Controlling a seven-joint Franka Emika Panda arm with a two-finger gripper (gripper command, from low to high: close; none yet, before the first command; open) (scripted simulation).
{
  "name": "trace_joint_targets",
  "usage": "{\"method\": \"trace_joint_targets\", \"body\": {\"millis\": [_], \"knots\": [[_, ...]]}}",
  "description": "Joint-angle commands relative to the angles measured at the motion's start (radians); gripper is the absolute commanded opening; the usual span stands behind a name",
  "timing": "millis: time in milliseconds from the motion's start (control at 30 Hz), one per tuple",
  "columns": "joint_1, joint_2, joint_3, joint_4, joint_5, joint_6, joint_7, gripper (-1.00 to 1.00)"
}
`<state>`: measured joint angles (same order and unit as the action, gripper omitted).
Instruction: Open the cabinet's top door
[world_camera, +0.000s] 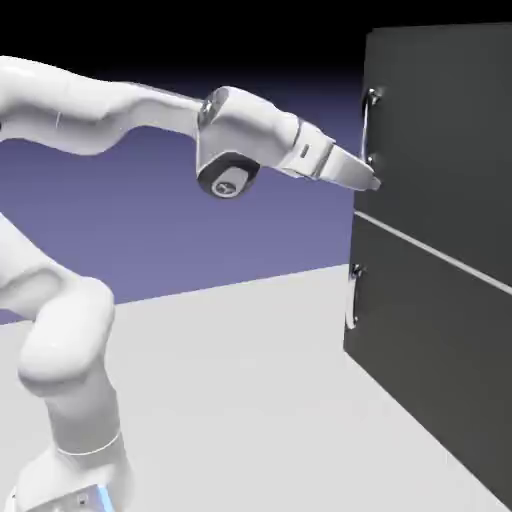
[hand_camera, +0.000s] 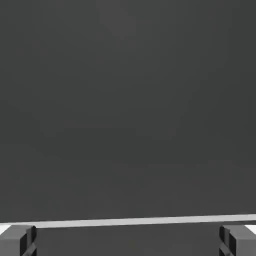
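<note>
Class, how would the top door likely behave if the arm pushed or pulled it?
The top door looks flat and unbent, so it would probably stay stiff. Its handle sits near one edge, suggesting it may swing rather than slide.

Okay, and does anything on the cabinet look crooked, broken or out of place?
Nothing stands out: the flat dark charcoal upper door and matching lower door look closed and undamaged, and their vertical silver bar handles are in place.
</note>
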<state>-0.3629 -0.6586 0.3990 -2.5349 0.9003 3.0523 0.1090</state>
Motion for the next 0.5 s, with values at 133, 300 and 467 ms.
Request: {"method": "trace_joint_targets", "body": {"millis": [133,300,467], "knots": [[-0.091,-0.021,0.096,0.066,0.218,0.004,-0.153,0.0],[-0.181,-0.043,0.193,0.133,0.435,0.007,-0.305,0.0],[-0.272,-0.064,0.289,0.199,0.653,0.011,-0.458,0.0]]}}
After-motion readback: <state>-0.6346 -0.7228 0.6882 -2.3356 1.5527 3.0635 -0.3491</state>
